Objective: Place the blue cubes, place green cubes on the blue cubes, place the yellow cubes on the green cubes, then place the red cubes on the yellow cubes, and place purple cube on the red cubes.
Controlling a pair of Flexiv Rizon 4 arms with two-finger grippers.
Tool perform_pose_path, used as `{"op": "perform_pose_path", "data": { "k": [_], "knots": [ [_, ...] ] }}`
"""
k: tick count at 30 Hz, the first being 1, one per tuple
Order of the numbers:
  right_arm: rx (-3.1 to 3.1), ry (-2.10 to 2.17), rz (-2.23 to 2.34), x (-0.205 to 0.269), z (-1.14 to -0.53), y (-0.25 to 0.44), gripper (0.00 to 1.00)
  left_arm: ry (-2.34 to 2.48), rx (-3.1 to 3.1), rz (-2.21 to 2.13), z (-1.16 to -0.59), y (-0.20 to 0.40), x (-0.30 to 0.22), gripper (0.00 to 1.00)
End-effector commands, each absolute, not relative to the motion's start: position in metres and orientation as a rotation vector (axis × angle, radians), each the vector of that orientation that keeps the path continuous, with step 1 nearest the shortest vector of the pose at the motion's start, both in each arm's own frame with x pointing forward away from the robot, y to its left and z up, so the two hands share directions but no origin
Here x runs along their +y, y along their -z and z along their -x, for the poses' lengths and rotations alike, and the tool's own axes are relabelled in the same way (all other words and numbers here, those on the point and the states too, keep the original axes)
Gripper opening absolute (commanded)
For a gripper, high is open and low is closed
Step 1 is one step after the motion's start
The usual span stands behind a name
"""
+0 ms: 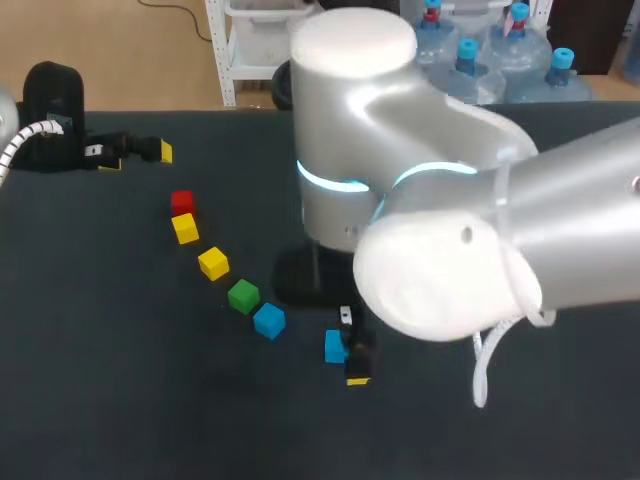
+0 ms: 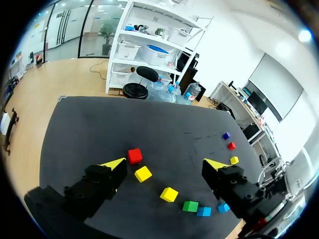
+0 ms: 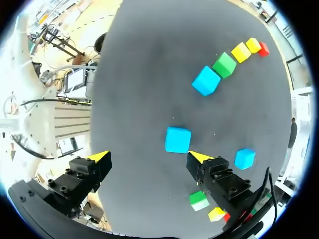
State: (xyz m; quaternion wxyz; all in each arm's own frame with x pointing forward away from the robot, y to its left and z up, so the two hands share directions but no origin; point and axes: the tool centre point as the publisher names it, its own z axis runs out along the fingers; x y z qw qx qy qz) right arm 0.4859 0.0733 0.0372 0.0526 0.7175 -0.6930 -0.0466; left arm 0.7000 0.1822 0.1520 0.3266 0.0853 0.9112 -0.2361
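A curved row of cubes lies on the black table: red [image 1: 182, 202], yellow [image 1: 185, 229], yellow [image 1: 213, 263], green [image 1: 243, 296] and blue [image 1: 268, 320]. A second blue cube [image 1: 335, 346] sits apart, right beside my right gripper [image 1: 350, 350]. In the right wrist view that blue cube [image 3: 178, 140] lies just ahead of the open right gripper [image 3: 149, 157], nearer one fingertip and untouched. My left gripper [image 1: 138, 157] hovers open at the far left, empty; in its own view the left gripper [image 2: 164, 163] looks over the row, with the red cube [image 2: 134, 156] closest.
More cubes lie on the right of the table: purple [image 2: 226, 135], red [image 2: 232, 146], yellow [image 2: 234, 160], another blue [image 3: 244, 159] and green [image 3: 199, 200]. My bulky right arm [image 1: 450, 240] hides them in the head view. The table's far edge [image 2: 99, 97] runs behind.
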Motion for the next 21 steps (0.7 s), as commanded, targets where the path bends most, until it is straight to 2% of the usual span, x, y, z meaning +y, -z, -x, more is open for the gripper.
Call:
{"op": "perform_pose_path", "data": {
  "k": [1,21],
  "knots": [
    [-2.118,0.078,-2.162,0.080,-0.489,-0.022,1.00,0.631,2.378,-0.229,-0.700,-0.150,0.184,1.00],
    [-2.126,0.076,-2.173,0.083,-0.501,-0.009,1.00,0.631,2.378,-0.229,-0.700,-0.150,0.184,1.00]
  ]
}}
